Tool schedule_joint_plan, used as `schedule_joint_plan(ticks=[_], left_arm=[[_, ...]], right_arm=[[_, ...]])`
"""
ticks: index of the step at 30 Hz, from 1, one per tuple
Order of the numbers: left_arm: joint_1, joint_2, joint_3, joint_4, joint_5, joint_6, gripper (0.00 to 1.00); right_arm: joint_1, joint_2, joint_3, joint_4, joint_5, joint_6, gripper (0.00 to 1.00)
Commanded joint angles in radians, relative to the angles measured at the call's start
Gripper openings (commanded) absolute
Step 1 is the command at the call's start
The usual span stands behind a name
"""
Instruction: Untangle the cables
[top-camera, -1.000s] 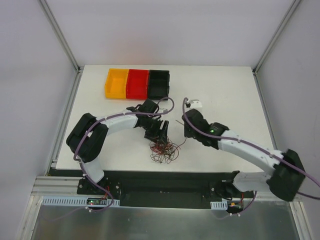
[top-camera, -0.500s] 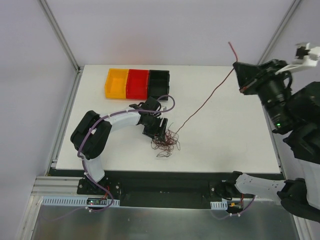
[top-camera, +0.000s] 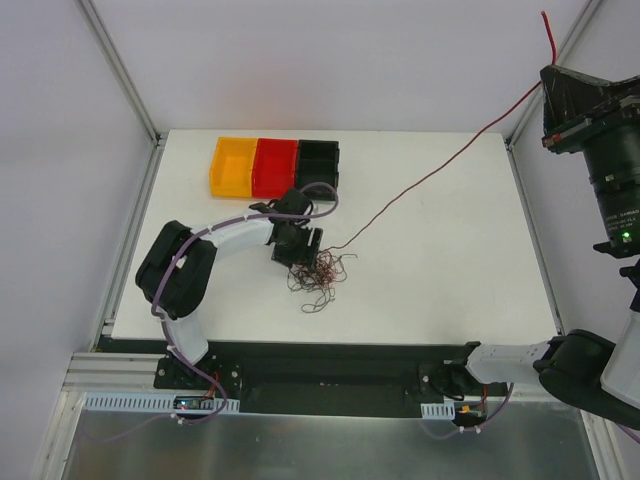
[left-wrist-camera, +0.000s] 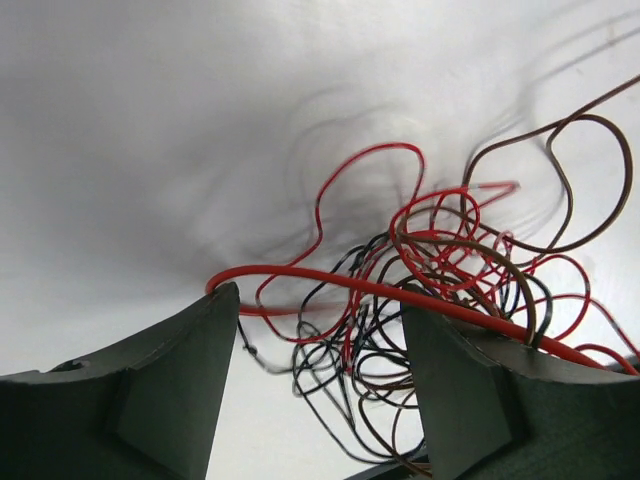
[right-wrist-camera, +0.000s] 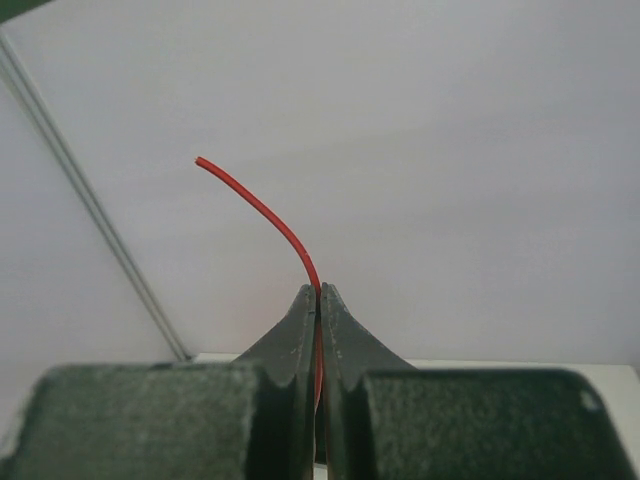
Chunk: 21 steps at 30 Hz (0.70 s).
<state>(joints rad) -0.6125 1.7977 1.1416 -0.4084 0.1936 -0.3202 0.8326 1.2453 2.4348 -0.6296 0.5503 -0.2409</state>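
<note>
Right gripper (right-wrist-camera: 320, 292) pinches one red cable (right-wrist-camera: 265, 208) tight, held high so it pulls free; your left gripper (left-wrist-camera: 320, 305) stands wide astride the tangle (top-camera: 318, 272) on the table (top-camera: 450, 270), likely to keep it down.

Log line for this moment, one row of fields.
left gripper: open, straddling cable tangle | right gripper: shut on red cable, held high | red cable: stretched from cable tangle
</note>
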Motion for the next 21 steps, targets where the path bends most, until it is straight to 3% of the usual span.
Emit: schedule_joint_plan(ticks=[1,7,13,15,18,21], left_arm=[[0.104,-0.132,-0.019,-0.053,-0.17,-0.002,0.64],[0.286,-0.221,-0.029,-0.058,-0.169,-0.01,0.59],[0.375,-0.282,-0.031,-0.061,-0.238,-0.017,0.59],[0.402,-0.305,-0.029,-0.058,-0.229,-0.02,0.59],[0.41,-0.353,-0.039,-0.03,-0.163,0.003,0.65],[0.402,-0.417,-0.075,0.022,-0.057,0.021,0.75]], right_arm=[[-0.003,-0.033,-0.043,0.074,0.146,-0.144,0.01],[-0.001,-0.078,-0.117,0.103,0.376,-0.288,0.01],[-0.003,-0.127,-0.353,0.396,0.652,-0.605,0.01],[-0.013,-0.112,-0.393,0.4,0.698,-0.65,0.01],[-0.012,-0.116,-0.492,0.381,0.72,-0.606,0.0],[-0.013,-0.148,-0.644,0.147,0.668,-0.344,0.01]])
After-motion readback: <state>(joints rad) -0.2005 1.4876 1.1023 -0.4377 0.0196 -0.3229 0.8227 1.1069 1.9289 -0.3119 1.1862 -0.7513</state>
